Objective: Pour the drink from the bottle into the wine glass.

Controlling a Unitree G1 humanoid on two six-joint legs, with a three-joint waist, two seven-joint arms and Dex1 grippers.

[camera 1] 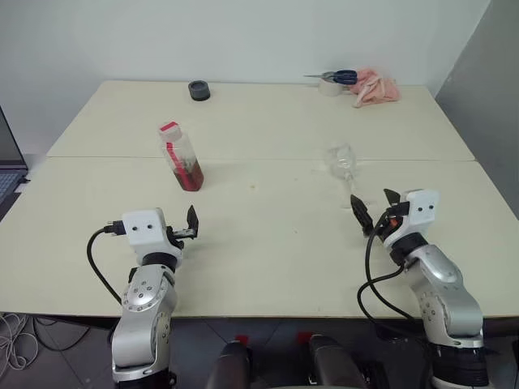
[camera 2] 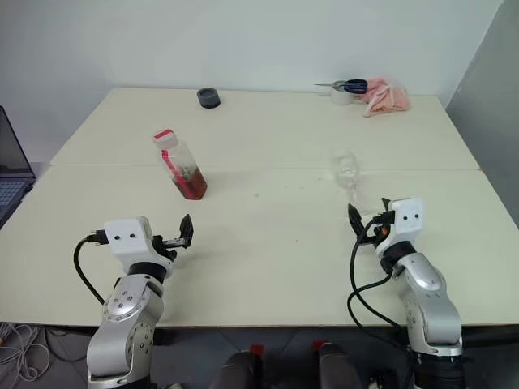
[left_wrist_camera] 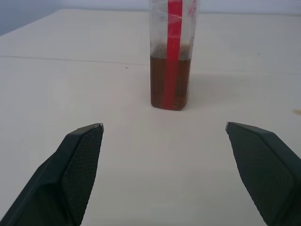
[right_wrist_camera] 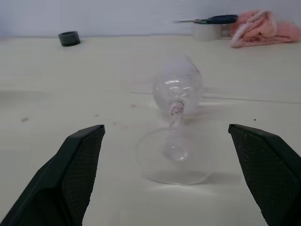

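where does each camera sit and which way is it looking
Head pair: on the head, looking forward and down at the table, both arms, bottle and wine glass.
Left wrist: on that arm, along its open end effector toward the bottle.
Right wrist: along its open end effector toward the wine glass; shares the scissors with the head pair.

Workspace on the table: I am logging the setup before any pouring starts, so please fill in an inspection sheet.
Surface: pale table with a seam across it and a few small reddish specks.
Job's things: bottle upright, capped, drink filling its lower part; wine glass upright, looks empty.
Clutter: dark ring, tape roll, scissors, pink cloth along the far edge.
Grippers: left gripper open, facing the bottle; right gripper open, facing the glass; both holding nothing.
Cables: black cable on each arm; white cords on the floor.
Surroundings: white wall; laptop at the left.
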